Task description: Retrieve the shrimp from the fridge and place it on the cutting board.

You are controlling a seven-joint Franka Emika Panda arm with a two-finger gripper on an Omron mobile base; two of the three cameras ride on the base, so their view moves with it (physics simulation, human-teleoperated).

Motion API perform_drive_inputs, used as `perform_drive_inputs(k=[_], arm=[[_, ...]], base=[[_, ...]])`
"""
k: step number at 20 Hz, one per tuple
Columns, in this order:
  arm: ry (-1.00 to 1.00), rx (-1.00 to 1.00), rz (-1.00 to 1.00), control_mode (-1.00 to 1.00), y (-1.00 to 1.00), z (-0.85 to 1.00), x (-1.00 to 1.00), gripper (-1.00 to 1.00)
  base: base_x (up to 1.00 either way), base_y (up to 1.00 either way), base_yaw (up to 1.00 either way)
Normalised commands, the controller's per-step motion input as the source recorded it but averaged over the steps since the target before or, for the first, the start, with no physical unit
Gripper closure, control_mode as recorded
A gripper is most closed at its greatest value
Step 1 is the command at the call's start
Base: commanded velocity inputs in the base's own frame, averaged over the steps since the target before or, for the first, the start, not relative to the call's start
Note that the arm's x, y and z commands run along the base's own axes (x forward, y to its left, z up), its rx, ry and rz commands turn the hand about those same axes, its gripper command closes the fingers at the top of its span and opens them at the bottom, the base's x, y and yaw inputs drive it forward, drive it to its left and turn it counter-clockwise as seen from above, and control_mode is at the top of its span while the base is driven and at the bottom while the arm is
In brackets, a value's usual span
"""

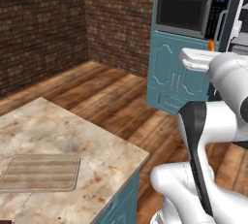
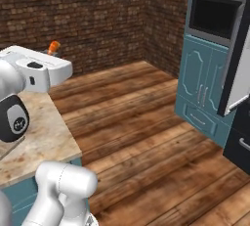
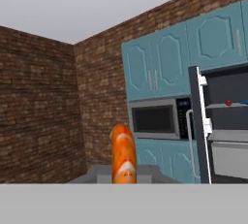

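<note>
The orange, pale-banded shrimp [image 3: 123,154] stands upright between my fingertips, with my gripper [image 3: 124,175] shut on its lower end. From the base cameras the shrimp [image 1: 211,45] [image 2: 53,48] pokes up above the white hand, raised high off the floor. The fridge [image 3: 225,121] stands open ahead and to the right, its door [image 2: 238,58] swung out and its dark edge [image 1: 236,9] at the frame's right. The wooden cutting board [image 1: 41,172] lies flat on the marble counter [image 1: 82,136], well to the left of the hand and much lower.
Teal cabinets with a black microwave [image 1: 184,12] [image 2: 211,17] [image 3: 154,119] stand beside the fridge. A small red fruit [image 3: 227,103] sits on a fridge shelf. Brick walls close the corner, and wooden floor [image 2: 136,122] lies between counter and cabinets.
</note>
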Motion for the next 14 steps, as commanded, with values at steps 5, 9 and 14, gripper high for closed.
perform_drive_inputs(k=[5, 9, 14], arm=[[0.32, 0.04, 0.06, -1.0, 0.02, 0.06, -0.13, 1.0], [0.34, 0.01, 0.1, -1.0, 0.22, 0.02, -0.29, 1.0], [0.38, 0.0, 0.13, -1.0, 0.5, 0.0, -0.38, 1.0]], base=[[0.0, 0.0, 0.0], [0.0, 0.0, 0.0], [0.0, 0.0, 0.0]])
